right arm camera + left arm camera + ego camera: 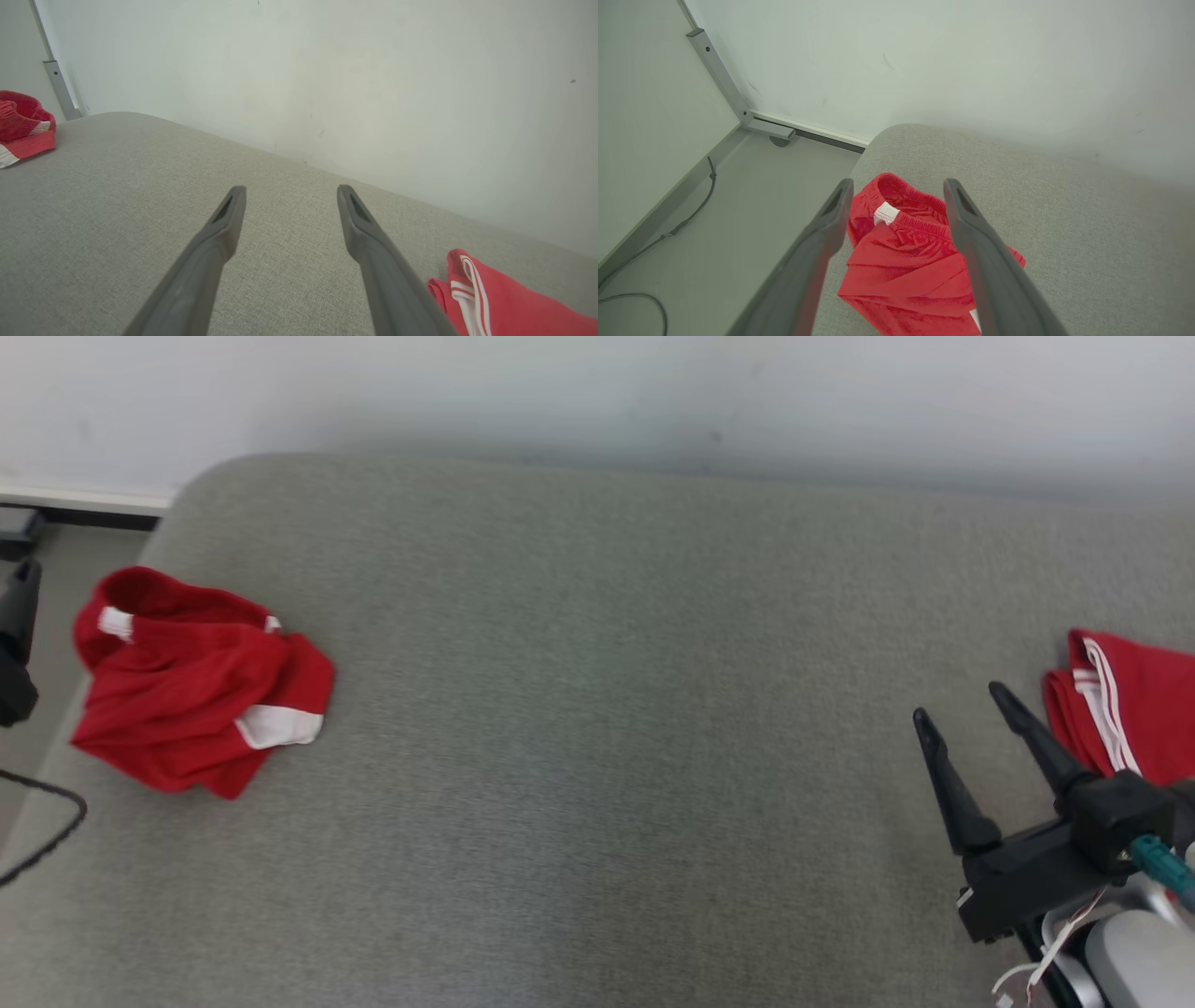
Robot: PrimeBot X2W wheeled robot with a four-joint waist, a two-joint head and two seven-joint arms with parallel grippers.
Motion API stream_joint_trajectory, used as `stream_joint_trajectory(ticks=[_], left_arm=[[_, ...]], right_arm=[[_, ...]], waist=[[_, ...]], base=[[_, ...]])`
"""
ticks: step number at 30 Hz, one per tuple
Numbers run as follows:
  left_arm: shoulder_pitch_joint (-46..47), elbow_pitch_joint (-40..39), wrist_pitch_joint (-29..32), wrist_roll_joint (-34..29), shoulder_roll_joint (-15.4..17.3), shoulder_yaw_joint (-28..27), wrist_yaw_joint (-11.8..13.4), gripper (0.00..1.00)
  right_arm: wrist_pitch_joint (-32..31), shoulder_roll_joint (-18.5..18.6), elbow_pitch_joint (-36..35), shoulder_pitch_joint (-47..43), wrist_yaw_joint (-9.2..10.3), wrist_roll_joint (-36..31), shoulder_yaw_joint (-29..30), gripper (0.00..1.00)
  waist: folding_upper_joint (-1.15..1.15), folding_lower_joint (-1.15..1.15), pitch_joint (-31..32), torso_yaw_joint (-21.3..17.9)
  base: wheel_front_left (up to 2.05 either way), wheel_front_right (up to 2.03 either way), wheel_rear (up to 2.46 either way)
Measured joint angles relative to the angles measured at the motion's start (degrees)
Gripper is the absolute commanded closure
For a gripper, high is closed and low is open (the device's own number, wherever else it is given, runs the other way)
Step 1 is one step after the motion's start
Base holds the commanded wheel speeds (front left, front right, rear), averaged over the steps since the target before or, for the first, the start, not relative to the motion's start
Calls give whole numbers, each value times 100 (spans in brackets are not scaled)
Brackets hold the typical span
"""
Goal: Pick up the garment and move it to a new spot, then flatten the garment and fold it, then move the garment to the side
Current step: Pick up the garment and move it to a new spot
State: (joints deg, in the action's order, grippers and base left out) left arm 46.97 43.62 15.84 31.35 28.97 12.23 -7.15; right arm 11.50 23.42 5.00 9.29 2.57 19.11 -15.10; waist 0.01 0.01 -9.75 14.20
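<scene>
At the table's (597,728) left edge the crumpled garment (196,681) awaits pickup, so the left gripper (899,185) points at it, fingers (971,233) released and empty; the right gripper (960,702) idles, likewise released.

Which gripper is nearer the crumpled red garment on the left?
Left. The left gripper points at the crumpled garment, fingers framing it; the right gripper sits far off, beside the folded red garment.

In the left wrist view the crumpled garment (901,275) is running off the edge at 6 o'clock, one side hiding behind a finger (985,270) of the left pincer (899,186). In the head view the folded garment (1153,709) is being cropped at 3 o'clock, and a dark shape (14,644) at 9 o'clock is showing too little to identify.
</scene>
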Motion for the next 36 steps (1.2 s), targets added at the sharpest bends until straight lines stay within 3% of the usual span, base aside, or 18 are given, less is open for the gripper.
stream_joint_trajectory(ticks=[7,15,24,33,34,35,36], left_arm=[[415,412,777,356,-99,359,0,0],[649,998,1591,498,-241,712,0,0],[769,1299,2390,450,-265,1170,0,0],[853,1485,2754,703,-381,1171,0,0],[854,1484,2755,712,-391,1196,0,51],[857,1472,2752,712,-387,1245,0,63],[859,1458,2748,712,-378,1274,0,100]], right_arm=[[-142,256,-188,171,-3,-19,156,0],[-278,322,-293,208,3,-56,182,0],[-401,326,-354,294,3,-76,138,0],[-547,325,-483,393,2,-134,48,0],[-548,331,-482,391,2,-134,60,0],[-552,339,-482,391,3,-134,68,0],[-553,343,-477,391,3,-134,73,0]], waist=[[0,1,-543,-338],[1,1,-1006,-462],[0,0,-1084,-406],[0,0,-1159,-464],[0,0,-1167,-469],[1,0,-1171,-470],[0,0,-1171,-470]], base=[[0,0,0],[0,0,0],[0,0,0],[0,0,0],[0,0,0],[0,0,0],[0,0,0]])
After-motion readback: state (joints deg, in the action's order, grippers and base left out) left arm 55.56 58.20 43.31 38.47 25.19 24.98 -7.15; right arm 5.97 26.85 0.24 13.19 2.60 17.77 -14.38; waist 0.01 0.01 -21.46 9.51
